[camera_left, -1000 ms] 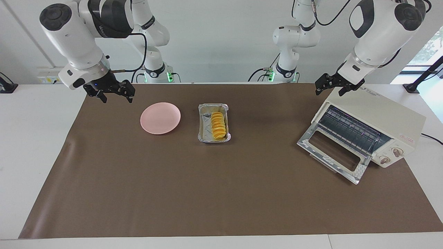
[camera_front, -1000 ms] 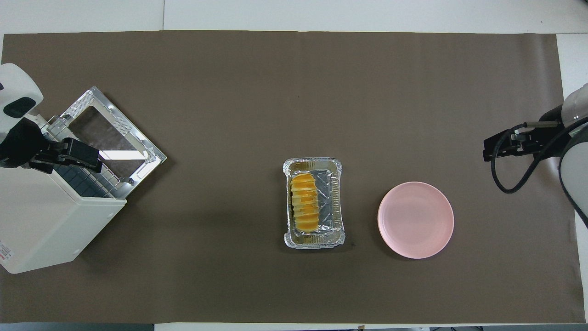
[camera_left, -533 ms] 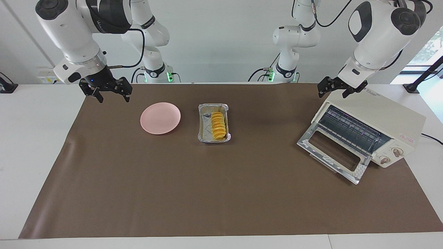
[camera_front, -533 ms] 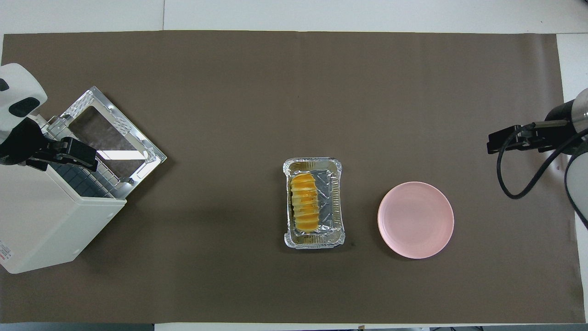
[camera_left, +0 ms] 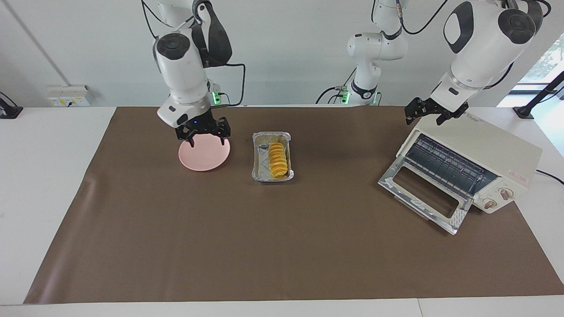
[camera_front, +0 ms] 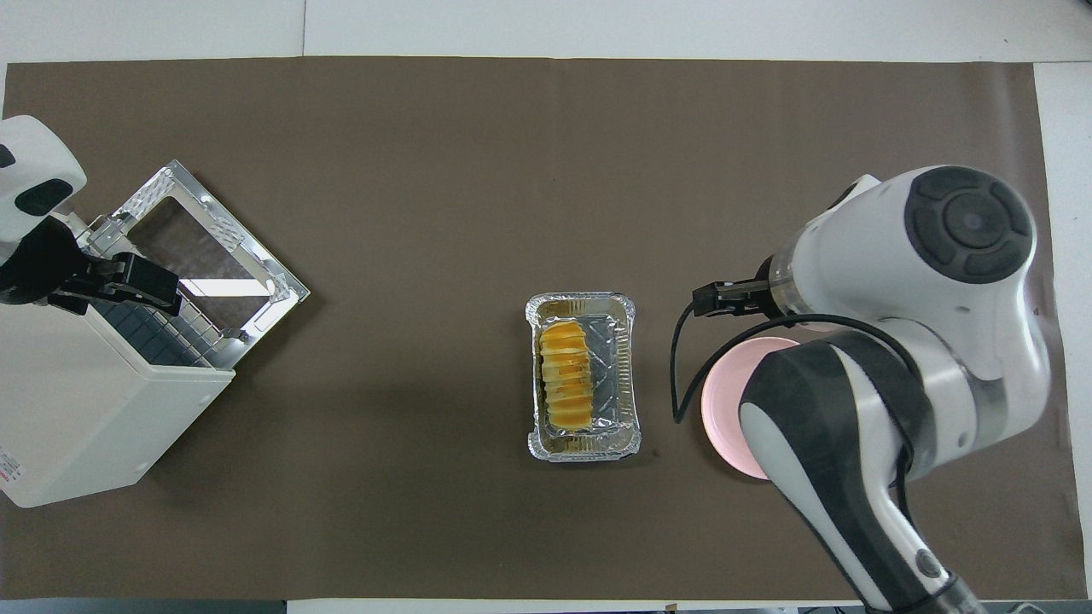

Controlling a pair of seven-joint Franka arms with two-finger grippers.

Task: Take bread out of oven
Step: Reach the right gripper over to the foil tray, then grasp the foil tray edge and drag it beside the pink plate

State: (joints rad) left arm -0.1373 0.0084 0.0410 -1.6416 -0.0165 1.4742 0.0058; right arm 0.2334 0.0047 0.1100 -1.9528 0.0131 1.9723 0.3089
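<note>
Jaws of both grippers gape wide, holding nothing.

- Honestly, nothing here is actually readable.
- The oven (camera_left: 480,152) has a small red sticker (camera_left: 518,175) on its front panel, just above the two knobs, but the print on it is way too tiny to make out.
- There's also some greyish lettering (camera_left: 470,117) on the oven's top, right under the left gripper (camera_left: 429,115); can't make out the letters either.
- The same greyish lettering peeks in at the oven's corner in the overhead view (camera_front: 7,472), equally unreadable.
</note>
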